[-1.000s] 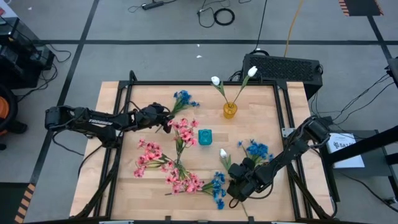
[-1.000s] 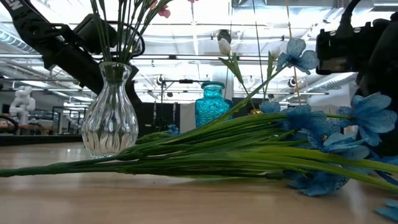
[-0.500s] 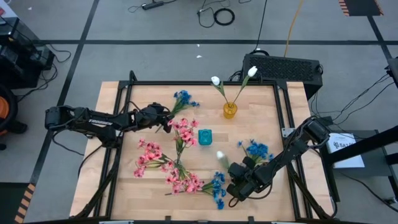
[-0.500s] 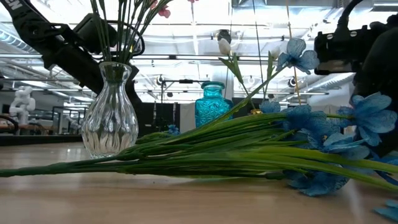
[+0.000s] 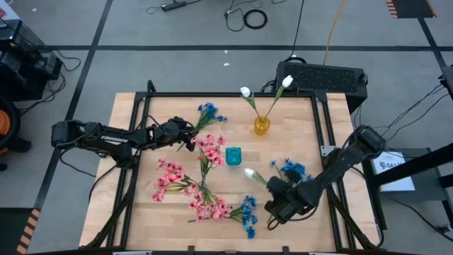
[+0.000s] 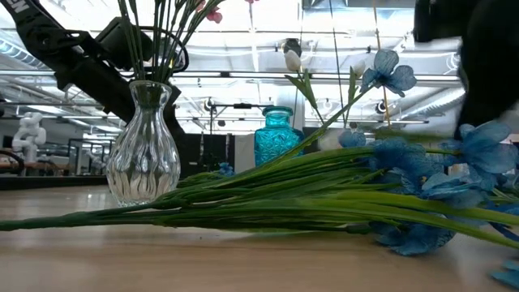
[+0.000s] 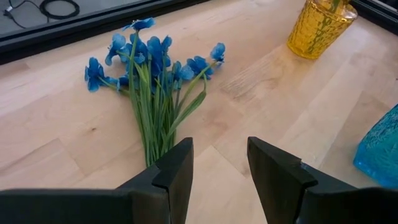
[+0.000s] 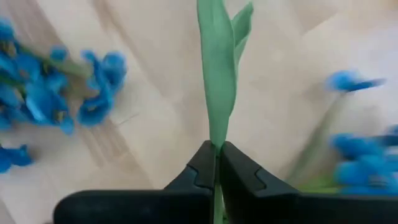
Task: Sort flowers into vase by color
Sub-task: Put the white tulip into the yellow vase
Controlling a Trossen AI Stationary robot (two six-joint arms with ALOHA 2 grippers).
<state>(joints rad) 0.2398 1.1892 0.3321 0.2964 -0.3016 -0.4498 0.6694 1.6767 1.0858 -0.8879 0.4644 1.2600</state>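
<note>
On the wooden desk [image 5: 141, 212], sorting looks partly done: two white tulip-like buds [image 5: 245, 92] already stand in the yellow vase [image 5: 262, 126], pink stems in the clear glass vase [image 6: 143, 144]. Teal vase [image 5: 233, 155] looks empty. Right gripper [image 8: 217, 163], near the desk's front right, has its fingers clamped on a green stem of a third white bud [image 5: 249, 173]. Left gripper [image 7: 217, 163] waits, fingers part-open and empty, by a blue spray [image 7: 149, 59]. Left: loose blue bunches [image 5: 248, 212].
</note>
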